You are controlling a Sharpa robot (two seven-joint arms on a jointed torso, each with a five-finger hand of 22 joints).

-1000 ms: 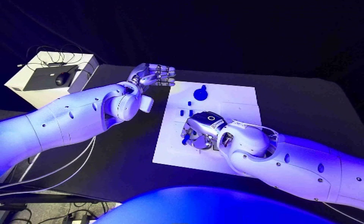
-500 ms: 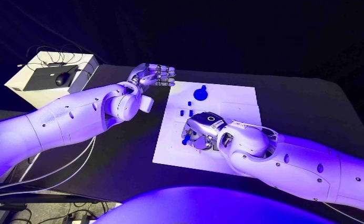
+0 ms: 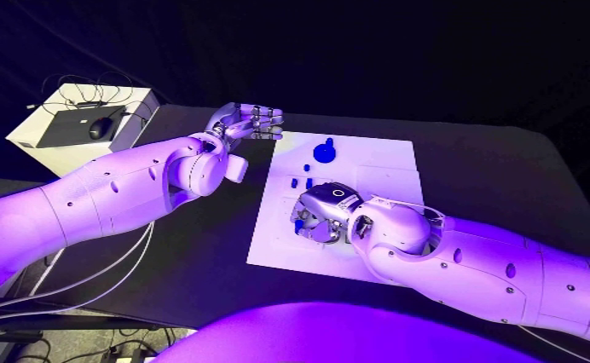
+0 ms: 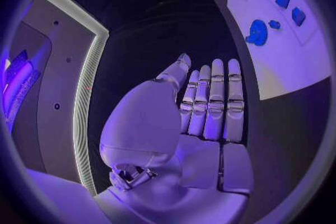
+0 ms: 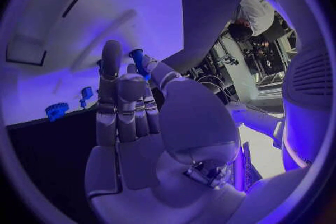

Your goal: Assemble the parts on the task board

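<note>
The white task board lies in the middle of the black counter. The right robot hand is low over the near left part of the board, fingers bent, pinching a small blue peg between its thumb and a fingertip; the head view shows the same peg at its fingers. The left robot hand hovers above the counter just off the board's far left corner, holding nothing, its fingers straight and side by side. On the far part of the board sit a round blue gear and, nearer the right robot hand, two small blue blocks. A white box with a dark device and cables stands at the counter's far left.
</note>
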